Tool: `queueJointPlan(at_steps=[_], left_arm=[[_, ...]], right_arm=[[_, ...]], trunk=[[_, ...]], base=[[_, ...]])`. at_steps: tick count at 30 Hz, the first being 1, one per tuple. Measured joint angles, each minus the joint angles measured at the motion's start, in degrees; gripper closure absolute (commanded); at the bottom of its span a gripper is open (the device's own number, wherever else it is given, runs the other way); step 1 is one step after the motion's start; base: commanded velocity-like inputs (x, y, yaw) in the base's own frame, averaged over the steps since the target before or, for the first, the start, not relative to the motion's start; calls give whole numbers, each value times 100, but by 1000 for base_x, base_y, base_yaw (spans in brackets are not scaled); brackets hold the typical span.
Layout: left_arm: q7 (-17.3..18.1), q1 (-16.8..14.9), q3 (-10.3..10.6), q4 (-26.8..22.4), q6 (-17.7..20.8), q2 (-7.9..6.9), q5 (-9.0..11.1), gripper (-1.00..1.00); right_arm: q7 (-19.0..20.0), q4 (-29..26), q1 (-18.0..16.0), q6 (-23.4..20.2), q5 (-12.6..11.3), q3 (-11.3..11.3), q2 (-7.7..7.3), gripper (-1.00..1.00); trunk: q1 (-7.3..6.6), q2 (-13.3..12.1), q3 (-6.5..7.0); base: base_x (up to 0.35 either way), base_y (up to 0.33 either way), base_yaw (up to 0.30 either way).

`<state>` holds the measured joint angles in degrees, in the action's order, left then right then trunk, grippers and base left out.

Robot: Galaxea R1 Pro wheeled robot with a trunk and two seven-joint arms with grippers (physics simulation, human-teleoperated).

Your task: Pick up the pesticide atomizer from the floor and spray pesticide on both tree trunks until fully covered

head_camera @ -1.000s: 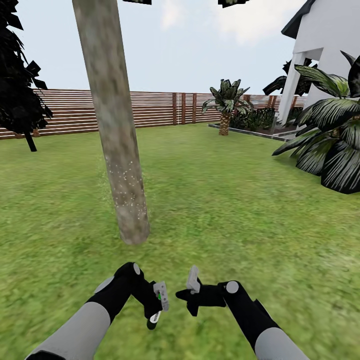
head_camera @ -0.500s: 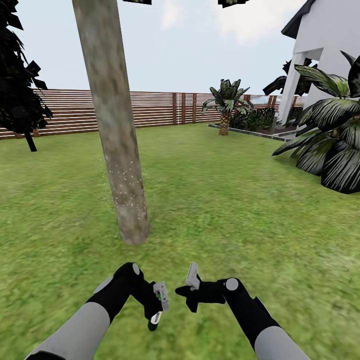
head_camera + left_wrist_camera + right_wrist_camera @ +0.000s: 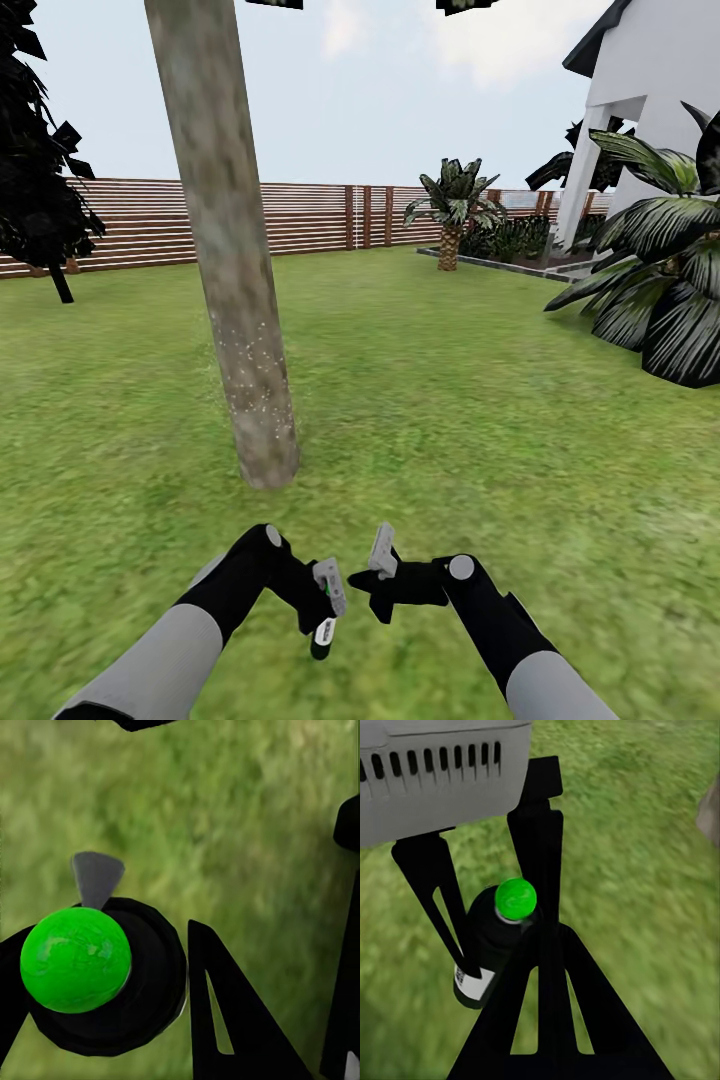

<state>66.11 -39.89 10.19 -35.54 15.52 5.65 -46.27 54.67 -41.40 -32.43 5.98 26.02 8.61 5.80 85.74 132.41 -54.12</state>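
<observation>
A tall mottled grey-brown tree trunk (image 3: 225, 250) rises from the lawn just ahead and left of my arms. Tiny white pesticide specks (image 3: 250, 370) dot its lower part. My left gripper (image 3: 328, 592) is shut on the pesticide atomizer (image 3: 324, 633), a small dark bottle with a white label. In the left wrist view its bright green cap (image 3: 75, 960) sits between the black fingers. The right wrist view looks at the same atomizer (image 3: 499, 945), with the trunk's edge (image 3: 709, 810) off to one side. My right gripper (image 3: 382, 552) is shut and empty, a short gap from the left one.
Grass (image 3: 450, 430) spreads all around. A brown slat fence (image 3: 130, 225) closes the back. A white house (image 3: 650, 100) and a broad-leaved striped plant (image 3: 660, 290) stand at the right, a small palm (image 3: 455, 205) by the fence, and a dark tree (image 3: 35, 180) at the left.
My left gripper has shifted slightly right and up with the atomizer. The right gripper has crept a little up and left toward it. The trunk and view are unchanged.
</observation>
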Motion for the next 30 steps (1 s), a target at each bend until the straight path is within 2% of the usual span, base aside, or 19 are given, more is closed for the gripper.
queueJointPlan(at_steps=[5, 8, 10, 30], left_arm=[[25, -1, -5, 0, -3, 14, 45, 100], [40, -1, 1, 3, -5, 7, 316, 100], [47, -6, 3, 3, -5, 6, 372, 100], [66, -54, -4, 4, -5, 16, 416, 100]], right_arm=[[0, 1, 0, 0, 1, 0, 0, 100], [0, 1, 0, 0, 4, 0, 0, 100], [0, 1, 0, 0, 3, 0, 0, 100], [0, 1, 0, 0, 8, 0, 0, 100]], trunk=[[0, 0, 0], [0, 0, 0], [0, 0, 0], [0, 0, 0]], base=[[0, 0, 0], [0, 0, 0], [0, 0, 0], [0, 0, 0]])
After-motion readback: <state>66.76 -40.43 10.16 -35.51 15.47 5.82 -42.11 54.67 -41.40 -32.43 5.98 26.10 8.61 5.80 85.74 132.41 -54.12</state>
